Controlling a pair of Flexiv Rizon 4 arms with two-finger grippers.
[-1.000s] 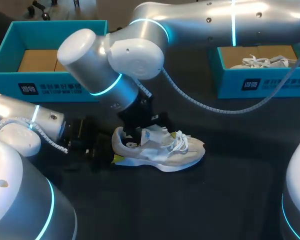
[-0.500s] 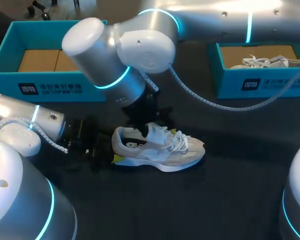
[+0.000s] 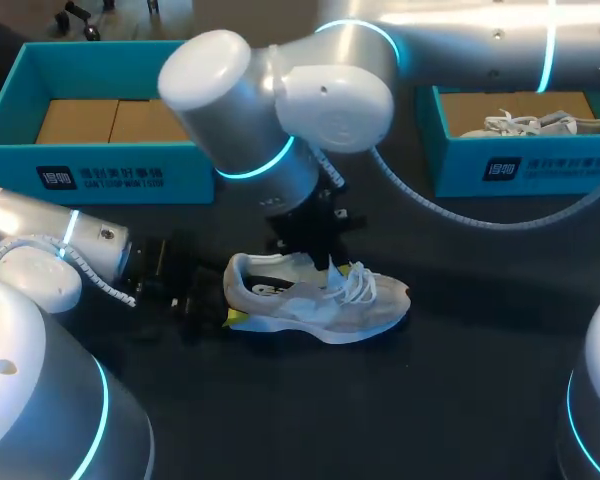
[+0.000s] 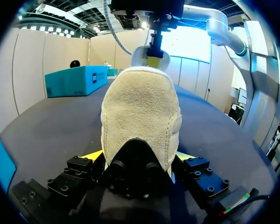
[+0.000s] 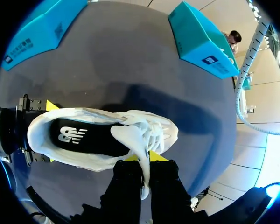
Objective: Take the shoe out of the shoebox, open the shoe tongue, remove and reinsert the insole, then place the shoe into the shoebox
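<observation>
Shoe: the pale sneaker (image 3: 315,295) stands on its sole on the dark counter (image 3: 460,380), out of any box, its heel towards my left arm and its toe towards my right side.
Shoe tongue: the shoe tongue (image 5: 130,135) is lifted off the opening and drawn over the laces towards the toe.
Insole: the black insole (image 5: 77,137) lies flat inside the shoe, and I judge it not yet taken out.
Right tool: my right tool (image 5: 143,158) hangs over the laces, its fingers closed to a narrow gap with the end of the tongue pinched between them.
Left tool: my left tool (image 4: 139,156) lies low on the counter behind the shoe. One yellow tip presses on each side of the heel, so it clamps the shoe in place.
Shoeboxes: the left shoebox (image 3: 100,170) shows only its cardboard floor. The right shoebox (image 3: 525,165) holds a second shoe (image 3: 520,122). Both are well apart from the sneaker.
Done: the shoe is out of its box and the tongue is about open.
Left to do: lift the insole out, slide it back in, then return the shoe to a shoebox.
Change: a second ago my right tool was down over the shoe's opening near the heel. It has since travelled towards the toe, taking the tongue with it and baring the insole. The shoe and my left tool have not shifted.
</observation>
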